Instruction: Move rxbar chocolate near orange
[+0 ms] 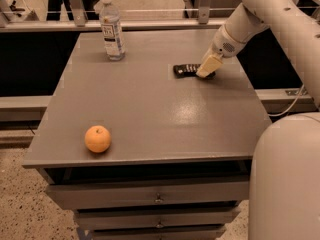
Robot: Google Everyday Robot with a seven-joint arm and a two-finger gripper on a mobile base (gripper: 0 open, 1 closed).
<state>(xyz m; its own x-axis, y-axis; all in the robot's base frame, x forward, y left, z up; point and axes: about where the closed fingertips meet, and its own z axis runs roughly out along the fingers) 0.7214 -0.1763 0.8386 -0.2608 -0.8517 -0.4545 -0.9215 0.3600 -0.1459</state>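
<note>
- The gripper (pixel 207 68) is in the upper right of the frame, lowered to the tabletop at the right end of the rxbar chocolate (pixel 185 70).
- Its cream-coloured tip covers that end of the bar and seems to touch it. Whether the gripper is clamped on the bar or merely set against it cannot be told from this view.
- The rxbar chocolate lies flat on the grey table (pixel 150 109), right of centre and toward the far edge. Its dark wrapper points left, out from under the gripper.
- The orange (pixel 97 139) sits in the lower left of the frame, near the table's front edge, with its stem spot facing up. It is well apart from the bar, diagonally across the tabletop.
- A clear water bottle (pixel 111 28) with a white cap stands upright in the upper left, near the far edge of the table.
- The white arm (pixel 260 9) comes in from the upper right corner and slopes down and left to the gripper.
- The robot's rounded white body (pixel 285 179) fills the lower right of the frame.
- Grey drawers (pixel 150 198) with small pulls show under the tabletop at the bottom.
</note>
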